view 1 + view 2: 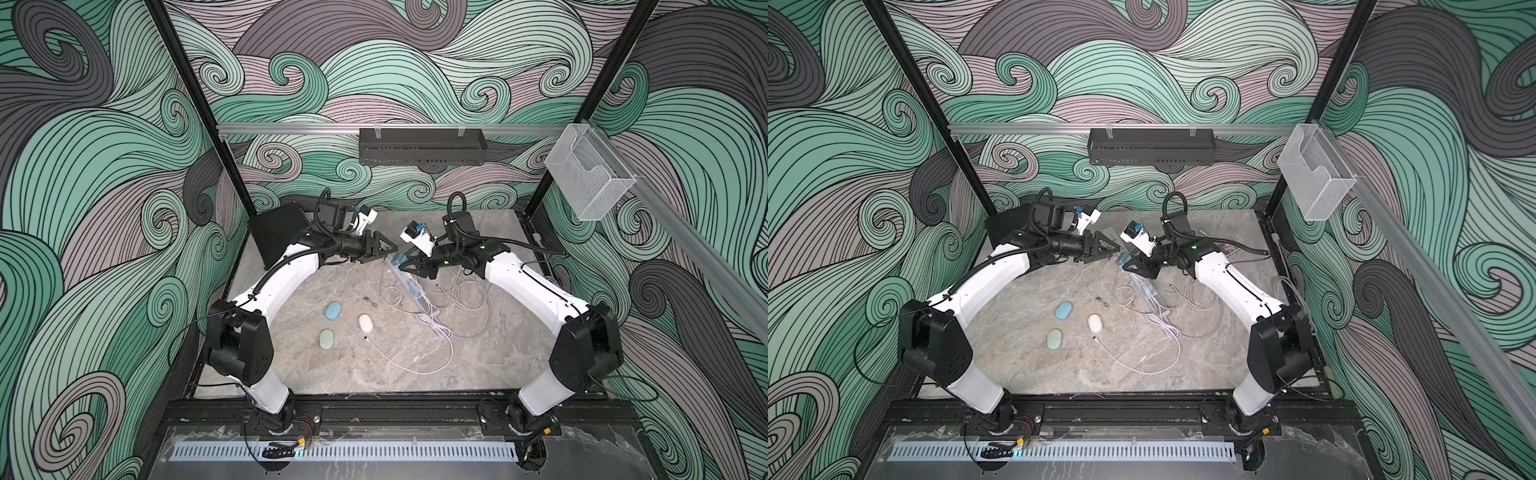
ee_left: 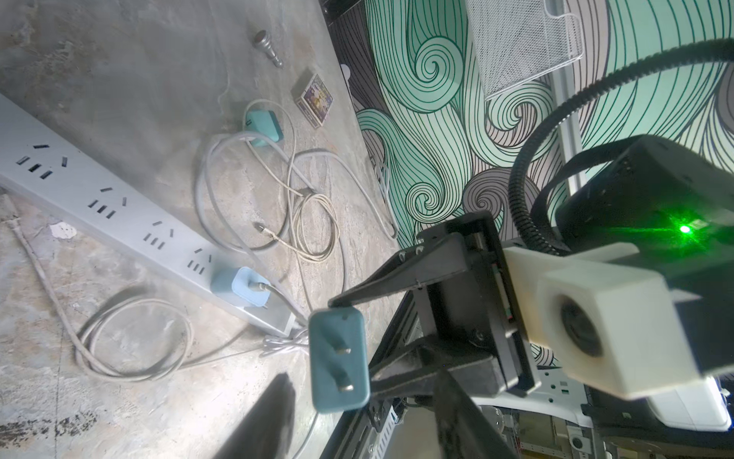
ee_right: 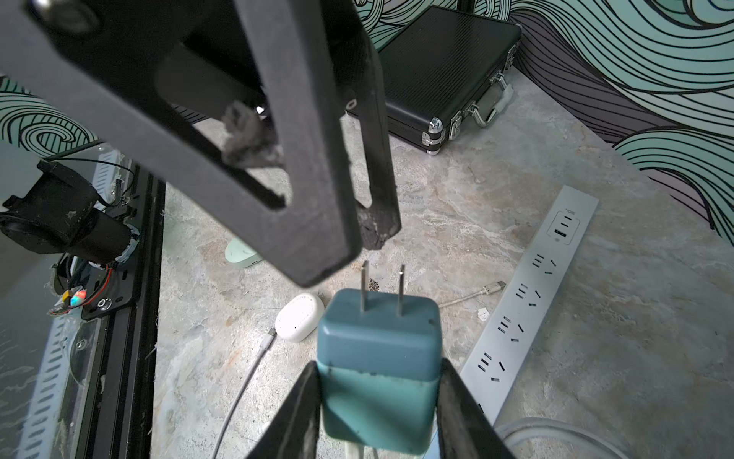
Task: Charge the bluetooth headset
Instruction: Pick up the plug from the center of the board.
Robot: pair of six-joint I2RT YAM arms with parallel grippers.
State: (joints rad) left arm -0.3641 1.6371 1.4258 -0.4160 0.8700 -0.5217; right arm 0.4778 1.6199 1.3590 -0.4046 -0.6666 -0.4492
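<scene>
Walls: swirling wave pattern in green, grey and mauve on every side of the cell.
Tabletop: grey marbled slab (image 1: 415,374) between the two arm bases.
Headset: white oval headset case (image 3: 300,318) lies flat on the tabletop, toward the front middle and well apart from both hands.
Other cases: blue oval headset case (image 1: 333,311) and pale green oval headset case (image 1: 327,339) lie near the white one, on the left arm's side.
Cable: thin white charging cable (image 3: 270,337) has its connector just beside the white case, not plugged into it.
Strip: long white power strip (image 2: 119,210) lies flat farther back, below the two hands. A small light blue plug-in charger (image 2: 238,288) sits in a socket near one end.
Right hand (image 3: 379,367): closed on a two-tone teal wall charger (image 3: 379,330), one finger on each side of its paler half. It holds the charger in the air with both prongs pointing away from the hand.
Left hand (image 1: 392,249): jaws partly apart and holding nothing. Its fingertips are just beside the prongs; whether they touch cannot be told.
Back corner: black hard case with metal latches (image 3: 445,67) on the left arm's side.
Loose items: a second teal charger (image 2: 264,127) among loops of pale cord, a small printed card box (image 2: 313,97) and a small metal pawn-shaped piece (image 2: 268,47).
Rails: wire-mesh basket (image 1: 586,178) on the side rail and a black perforated tray (image 1: 422,145) on the back rail.
</scene>
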